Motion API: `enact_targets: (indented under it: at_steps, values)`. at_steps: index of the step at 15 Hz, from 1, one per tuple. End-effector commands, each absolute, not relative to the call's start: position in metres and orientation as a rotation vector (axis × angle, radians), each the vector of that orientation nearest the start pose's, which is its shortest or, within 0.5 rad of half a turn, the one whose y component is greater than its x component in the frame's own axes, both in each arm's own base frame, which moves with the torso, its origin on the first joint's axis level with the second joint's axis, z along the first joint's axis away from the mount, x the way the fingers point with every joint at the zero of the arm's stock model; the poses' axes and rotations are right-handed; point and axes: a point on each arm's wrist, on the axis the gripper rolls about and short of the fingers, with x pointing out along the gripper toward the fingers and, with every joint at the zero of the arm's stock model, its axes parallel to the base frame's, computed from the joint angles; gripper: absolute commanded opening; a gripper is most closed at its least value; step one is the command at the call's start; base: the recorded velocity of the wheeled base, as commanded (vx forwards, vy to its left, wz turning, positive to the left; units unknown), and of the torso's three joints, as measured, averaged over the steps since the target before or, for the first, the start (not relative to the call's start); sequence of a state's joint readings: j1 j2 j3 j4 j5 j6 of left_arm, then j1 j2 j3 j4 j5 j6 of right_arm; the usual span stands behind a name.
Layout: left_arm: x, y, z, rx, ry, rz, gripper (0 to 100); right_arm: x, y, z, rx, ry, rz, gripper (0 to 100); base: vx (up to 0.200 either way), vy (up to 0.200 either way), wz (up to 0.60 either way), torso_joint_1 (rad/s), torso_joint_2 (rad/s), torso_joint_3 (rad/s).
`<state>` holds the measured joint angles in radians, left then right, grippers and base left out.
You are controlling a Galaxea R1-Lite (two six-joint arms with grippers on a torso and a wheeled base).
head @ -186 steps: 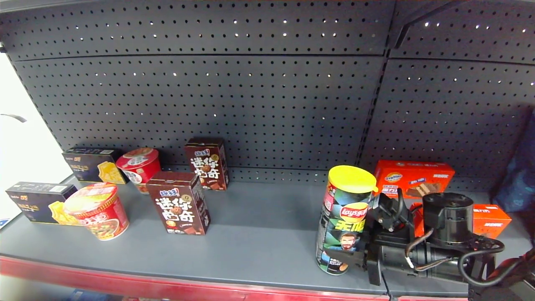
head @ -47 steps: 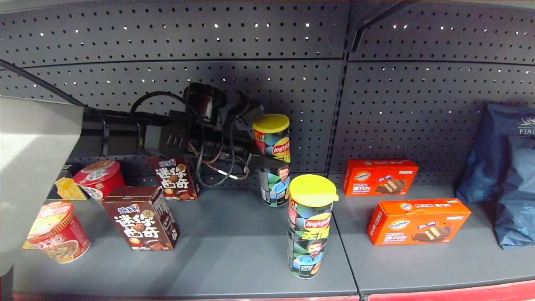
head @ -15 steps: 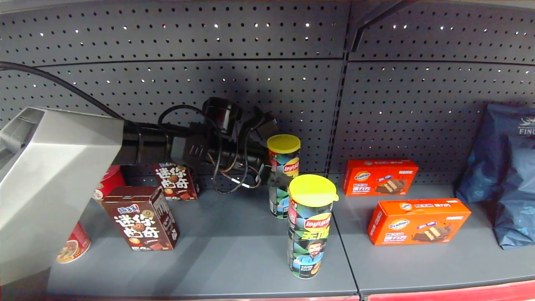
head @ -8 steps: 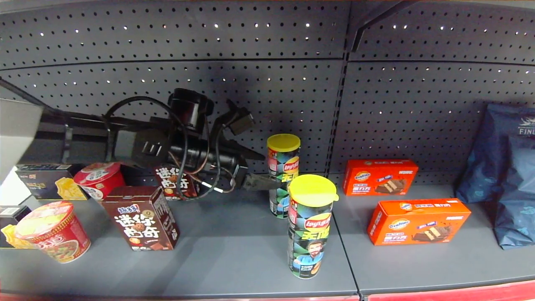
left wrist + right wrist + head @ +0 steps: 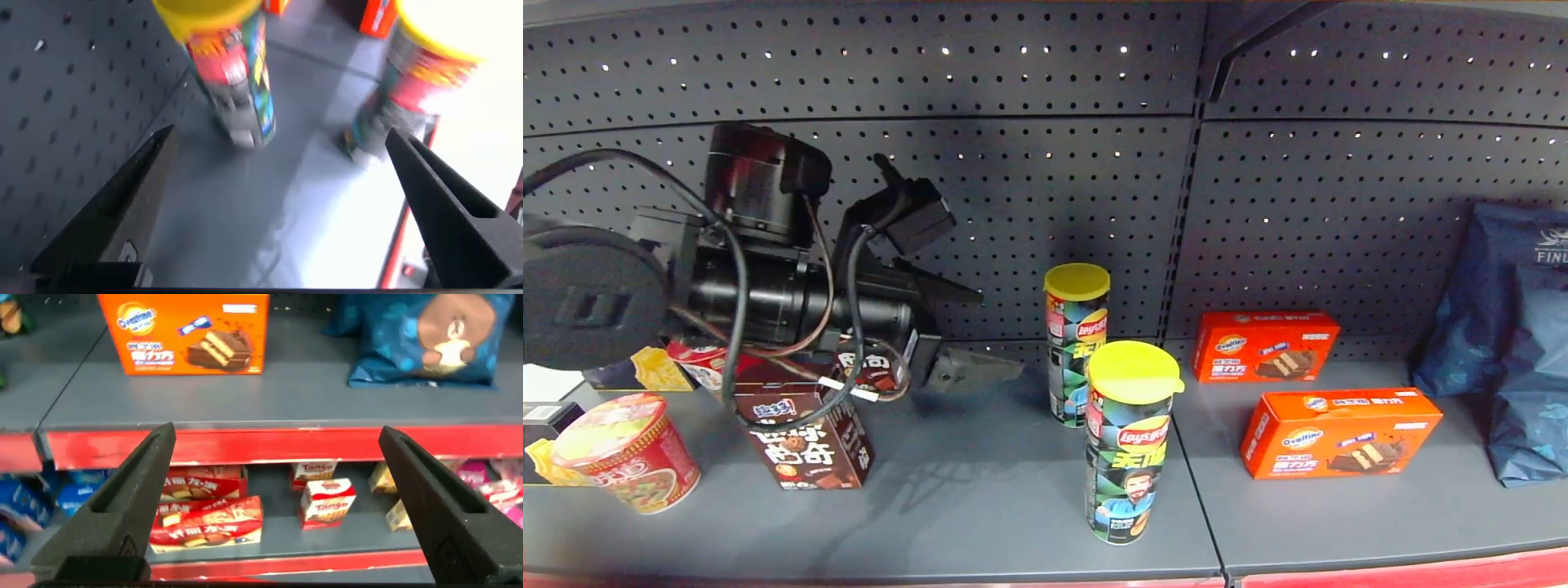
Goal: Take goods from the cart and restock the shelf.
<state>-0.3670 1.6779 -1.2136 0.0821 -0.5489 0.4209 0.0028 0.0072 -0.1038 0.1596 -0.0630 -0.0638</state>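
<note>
Two chip cans with yellow lids stand upright on the grey shelf (image 5: 980, 490). The rear can (image 5: 1076, 343) (image 5: 233, 73) is near the pegboard, and the front can (image 5: 1131, 441) (image 5: 417, 82) is just ahead of it. My left gripper (image 5: 1001, 333) (image 5: 279, 135) hangs open and empty to the left of the rear can, a short gap away. My right gripper (image 5: 276, 433) is open and empty in front of the shelf's red edge (image 5: 286, 445), below an orange box (image 5: 184, 335).
Two orange boxes (image 5: 1264, 345) (image 5: 1339, 433) lie right of the cans, with blue bags (image 5: 1503, 343) beyond them. Brown boxes (image 5: 809, 441) and a red noodle cup (image 5: 625, 453) stand under and left of my left arm. A lower shelf holds small packs (image 5: 208, 518).
My left gripper set the rear can down near the pegboard, let go of it and drew back to the left. The can now stands alone.
</note>
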Motion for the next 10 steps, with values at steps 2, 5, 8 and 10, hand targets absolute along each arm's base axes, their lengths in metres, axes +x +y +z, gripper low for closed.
enact_targets:
  at_steps: [2, 5, 8, 10]
  values:
    - [0.209, -0.118, 0.248, 0.38, 0.347, -0.922, 100, -0.017, 0.002, 0.119, -0.073, 0.165, 0.086, 100, 0.0, 0.0, 0.0, 0.0, 0.0, 0.0]
    - [0.17, -0.128, 0.231, 0.379, 0.424, -0.846, 100, 0.012, 0.005, 0.15, -0.067, 0.246, 0.25, 100, 0.0, 0.0, 0.0, 0.0, 0.0, 0.0]
    - [0.142, -0.126, 0.218, 0.367, 0.464, -0.825, 100, 0.044, 0.011, 0.161, -0.092, 0.302, 0.378, 100, 0.0, 0.0, 0.0, 0.0, 0.0, 0.0]
    - [0.134, -0.118, 0.216, 0.362, 0.466, -0.763, 100, 0.064, 0.018, 0.164, -0.103, 0.35, 0.43, 100, 0.0, 0.0, 0.0, 0.0, 0.0, 0.0]
